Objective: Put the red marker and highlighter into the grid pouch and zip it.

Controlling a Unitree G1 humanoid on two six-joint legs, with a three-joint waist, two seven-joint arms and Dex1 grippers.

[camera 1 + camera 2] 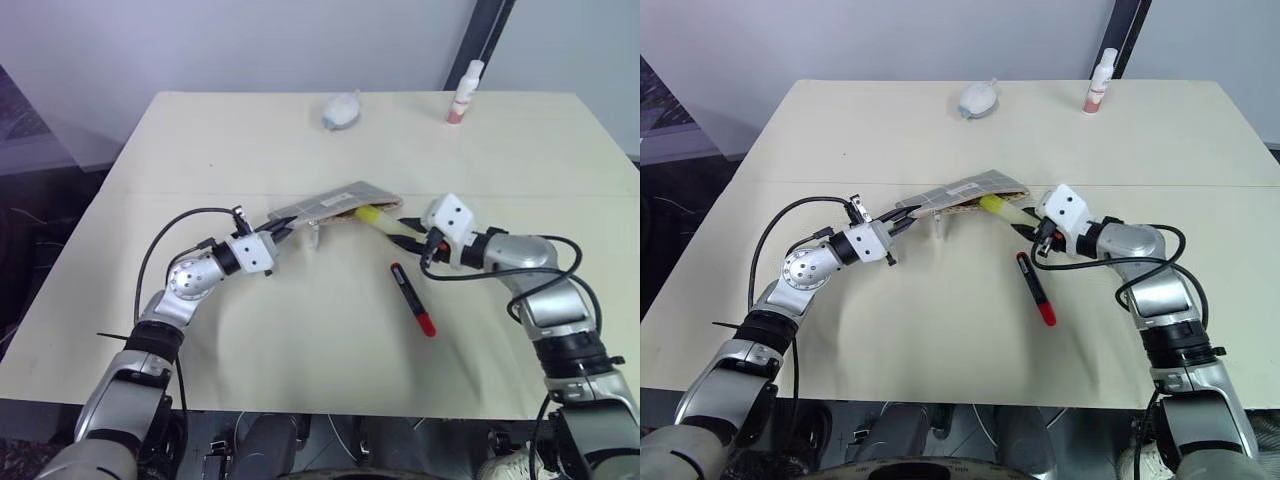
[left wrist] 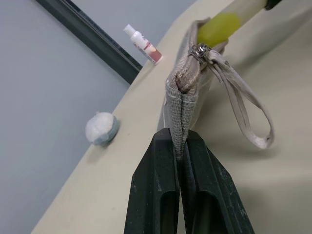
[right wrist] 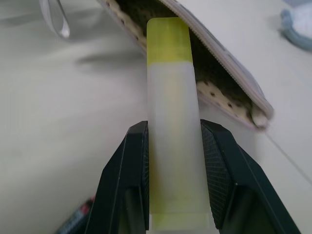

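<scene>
Your left gripper (image 2: 181, 161) is clenched on the pouch's (image 1: 335, 205) end at frame centre, holding it up off the tabletop (image 1: 300, 330). Your right gripper (image 3: 174, 141) grasps the highlighter (image 3: 171, 122), its yellow tip at the pouch mouth. The marker (image 1: 412, 298) lies lower right of centre.

cream table (image 1: 250, 350), white-pink bottle (image 1: 464, 93), crumpled grey-white wad (image 1: 341, 110)
</scene>
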